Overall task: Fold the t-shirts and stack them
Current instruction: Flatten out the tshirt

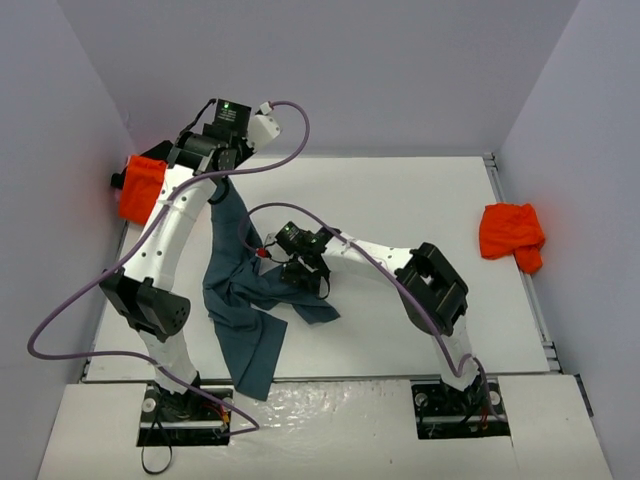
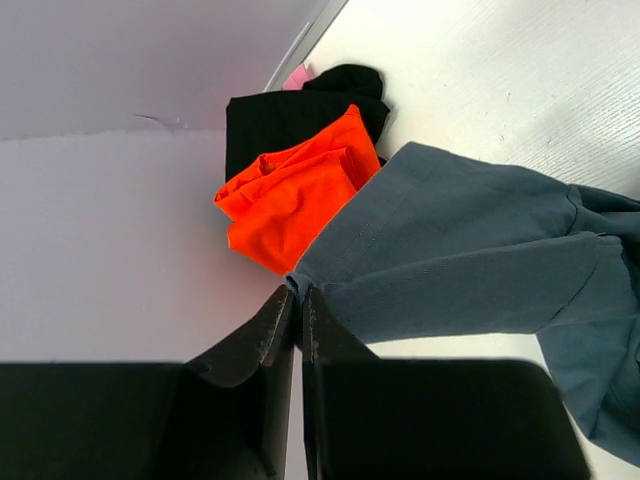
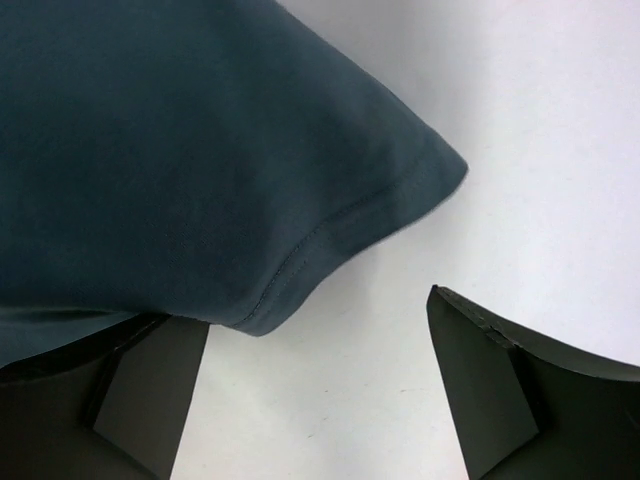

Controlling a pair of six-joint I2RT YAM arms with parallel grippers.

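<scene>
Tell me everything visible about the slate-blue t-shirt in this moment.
The slate-blue t-shirt is soft, matte knit cloth with stitched hems, unfolded and crumpled. The left tool, shut, pinches one hemmed edge and holds it up, so the cloth hangs in a long drape down to the white table. The rest lies bunched there, its near end reaching the table's front edge. The open right tool sits at a stitched hem corner without closing on it.

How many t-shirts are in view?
4: a slate-blue shirt pinched by the left end effector, an orange shirt at the right edge, a second orange shirt on a black shirt far left. Others could be hidden.
</scene>
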